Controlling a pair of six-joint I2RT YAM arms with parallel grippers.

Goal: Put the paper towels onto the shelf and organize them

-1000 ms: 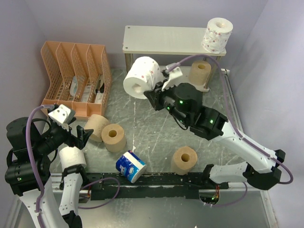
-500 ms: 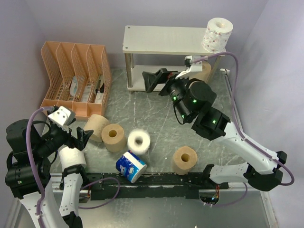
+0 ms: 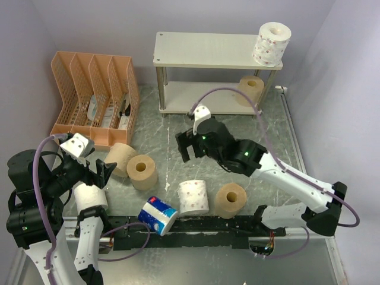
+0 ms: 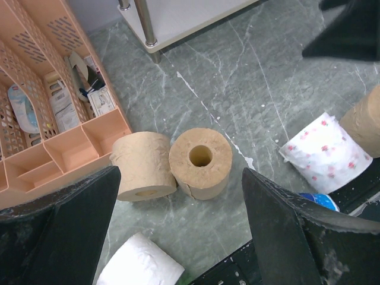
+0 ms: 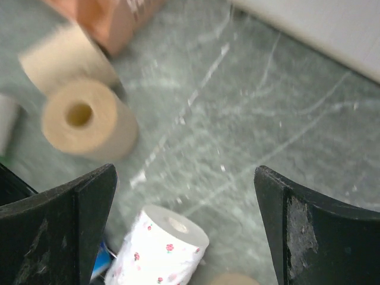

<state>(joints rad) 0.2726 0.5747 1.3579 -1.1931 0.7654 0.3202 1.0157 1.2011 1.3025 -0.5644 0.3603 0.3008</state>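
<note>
Shelf: pink-print roll upright on the top board's right end, tan roll upright on the lower board; orange organizer holds small packets. Second pink-print roll sits on the table near the front edge, lying on its side, between the blue-wrapped roll and the front tan roll. Right gripper is wide and empty, arm reaching left in front of the shelf; left gripper is wide and empty.

**Operator:** Status of the right gripper?

**Technician:** Jaws spread wide, nothing between them.

**Operator:** Nearest item?

**Technician:** The pink-print roll, on the table on the arm-base side of the gripper, not touching it. A tan roll sits just beside that roll. The shelf stands beyond the gripper, with a second printed roll on its top board.
</note>
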